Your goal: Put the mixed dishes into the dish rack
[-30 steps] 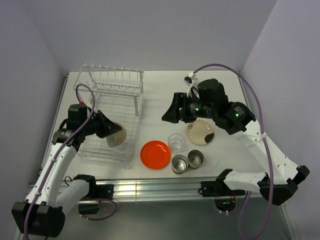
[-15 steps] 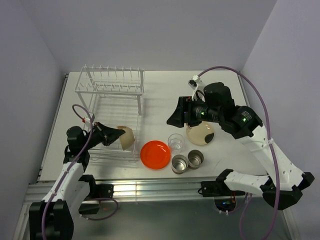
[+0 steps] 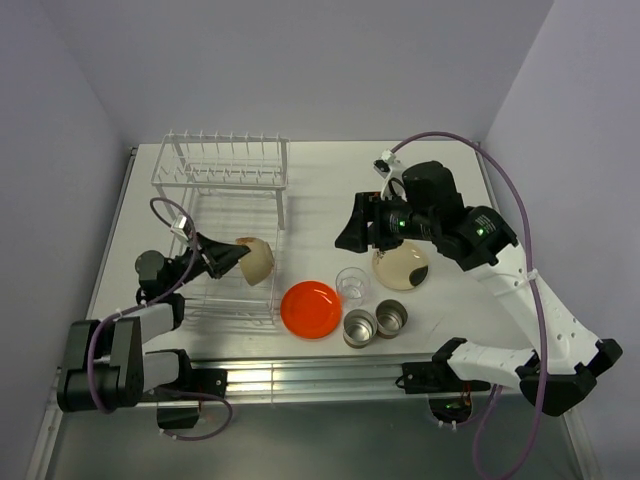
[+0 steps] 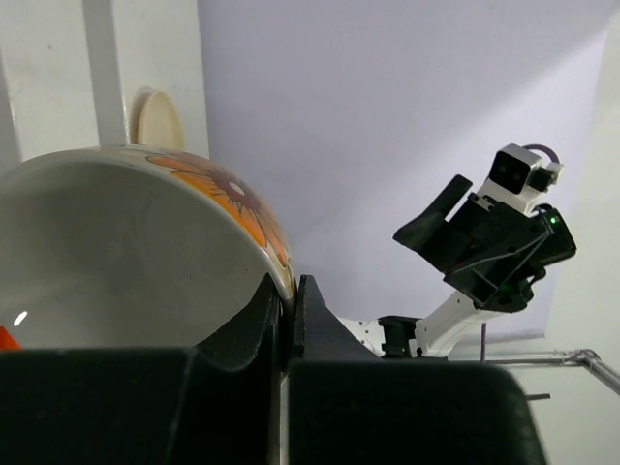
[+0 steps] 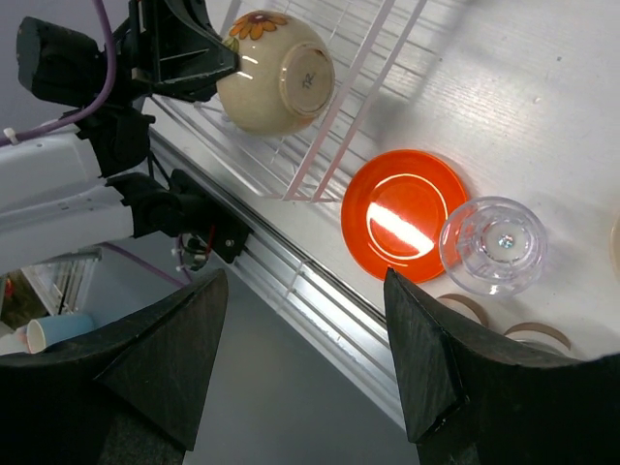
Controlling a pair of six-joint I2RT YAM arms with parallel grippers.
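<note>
My left gripper [image 3: 228, 258] is shut on the rim of the white-beige bowl [image 3: 256, 260], one finger inside and one outside [image 4: 288, 291]. The bowl [image 4: 126, 252] has orange flowers and lies tipped on its side in the near right part of the dish rack [image 3: 228, 172]. My right gripper [image 3: 348, 228] hangs open and holds nothing [image 5: 305, 358], above the table right of the rack. The orange-red plate [image 3: 310, 308], clear glass [image 3: 352, 283] and two steel cups [image 3: 359, 327] [image 3: 392, 317] stand near the front edge. The cream plate [image 3: 402, 265] lies partly under the right arm.
The rack's upright prongs [image 3: 215, 140] stand at its far end. In the right wrist view the bowl [image 5: 276, 73] rests on rack wires [image 5: 339, 116], with the orange-red plate [image 5: 402, 213] and glass [image 5: 492, 244] beside them. A metal rail [image 3: 300, 375] runs along the table's near edge.
The left gripper has turned but barely moved from its place. The bowl in its grip has shifted slightly right and tipped onto its side. The right arm has barely moved.
</note>
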